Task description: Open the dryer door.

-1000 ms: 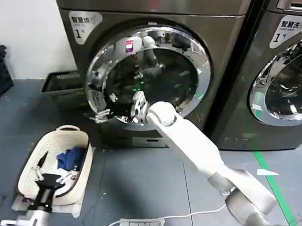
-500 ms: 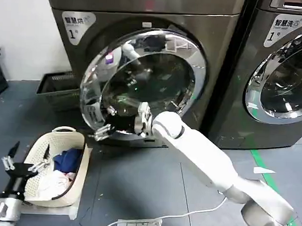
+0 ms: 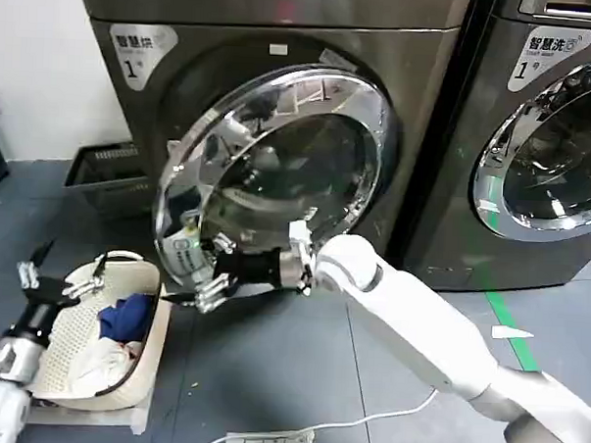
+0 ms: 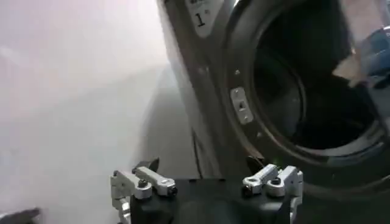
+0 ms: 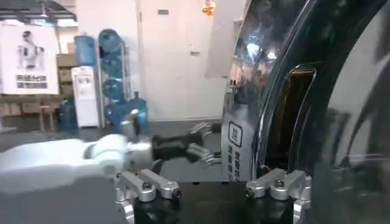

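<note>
The dryer door [image 3: 380,137], a wide chrome rim around dark glass, stands partly swung out from the dryer, its left edge nearest me. My right gripper [image 3: 204,272] is at the door's lower left edge, open, with fingers spread by the rim. In the right wrist view the mirrored rim [image 5: 263,91] with its white sticker [image 5: 234,145] rises just past my right gripper [image 5: 210,168]. My left gripper [image 3: 60,275] hovers open over the laundry basket at the far left. The left wrist view looks past the left gripper [image 4: 201,170] at the dryer's dark drum opening [image 4: 304,91].
A cream laundry basket [image 3: 144,357] with clothes sits on the floor at the left. A grey crate [image 3: 102,169] stands by the wall. A second machine [image 3: 544,144] is at the right. A white cable and power strip [image 3: 266,441] lie on the floor near me.
The door has swung further out, and the right gripper has come down and toward me with its edge. The left gripper has risen higher beside the basket.
</note>
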Controlling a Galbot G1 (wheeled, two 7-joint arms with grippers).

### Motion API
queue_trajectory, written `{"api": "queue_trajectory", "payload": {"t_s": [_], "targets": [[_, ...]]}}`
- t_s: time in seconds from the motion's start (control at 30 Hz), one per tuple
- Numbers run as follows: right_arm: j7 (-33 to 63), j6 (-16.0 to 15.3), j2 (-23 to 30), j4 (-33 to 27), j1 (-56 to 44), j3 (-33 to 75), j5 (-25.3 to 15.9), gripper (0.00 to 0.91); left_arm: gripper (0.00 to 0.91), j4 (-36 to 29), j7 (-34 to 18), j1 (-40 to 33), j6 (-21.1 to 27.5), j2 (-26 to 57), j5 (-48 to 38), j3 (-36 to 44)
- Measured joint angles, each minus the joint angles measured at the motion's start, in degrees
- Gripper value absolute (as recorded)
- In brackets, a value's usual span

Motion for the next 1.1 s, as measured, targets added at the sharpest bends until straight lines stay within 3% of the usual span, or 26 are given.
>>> {"api": "queue_trajectory", "payload": {"t_s": [0.43, 1.1], "targets": [[-8.8, 0.8, -5.5, 3.3, -3.5, 3.4, -0.9, 0.907, 0.907, 6.3, 1.2, -9.5, -1.0, 7.9, -0.7, 9.8], [-11.0, 4.0, -14.3, 9.3, -12.7, 11.9, -2.2, 0.907, 0.907, 9.2, 10.1, -22.8, -7.3, 13.2, 1.5, 29.6]]}}
